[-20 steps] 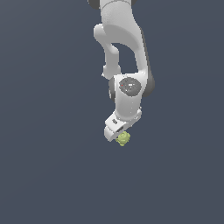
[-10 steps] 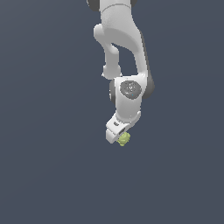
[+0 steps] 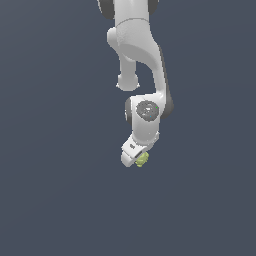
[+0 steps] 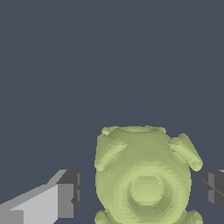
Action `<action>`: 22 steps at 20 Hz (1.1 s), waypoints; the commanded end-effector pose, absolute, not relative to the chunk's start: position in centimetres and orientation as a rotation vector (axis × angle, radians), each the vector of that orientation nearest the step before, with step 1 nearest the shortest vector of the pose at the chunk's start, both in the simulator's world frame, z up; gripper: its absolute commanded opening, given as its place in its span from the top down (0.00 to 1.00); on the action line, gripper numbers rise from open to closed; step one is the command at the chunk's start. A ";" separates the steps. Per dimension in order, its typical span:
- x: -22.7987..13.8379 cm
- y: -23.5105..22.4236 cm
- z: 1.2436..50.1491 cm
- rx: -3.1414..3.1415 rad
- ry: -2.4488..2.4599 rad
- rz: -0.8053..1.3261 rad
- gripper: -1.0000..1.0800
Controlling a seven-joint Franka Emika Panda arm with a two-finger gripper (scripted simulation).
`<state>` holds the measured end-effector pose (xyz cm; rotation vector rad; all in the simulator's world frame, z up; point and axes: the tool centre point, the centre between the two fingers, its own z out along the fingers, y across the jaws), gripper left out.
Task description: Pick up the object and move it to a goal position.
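Note:
The object is a small yellow-green bumpy lump lying at the tip of the white arm in the exterior view. In the wrist view the object fills the space between the two dark finger pads. A narrow gap shows on one side and the other pad sits almost against it. My gripper is open and straddles the lump, with its fingers on either side of it. The lump's underside is out of sight.
Only a plain dark grey-blue surface lies around the arm and the object. No goal marker or other item shows in either view.
The arm's wrist has dropped slightly and the hand has come closer down around the object. The object itself has stayed in place.

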<state>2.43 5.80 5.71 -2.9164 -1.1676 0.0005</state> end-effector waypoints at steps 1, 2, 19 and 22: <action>2.4 5.8 4.6 -2.916 -1.169 0.000 0.04; 2.4 5.8 4.3 -2.916 -1.169 0.000 0.04; 2.5 5.7 4.1 -2.917 -1.169 0.000 1.00; 2.2 5.6 4.3 -2.917 -1.169 0.000 1.00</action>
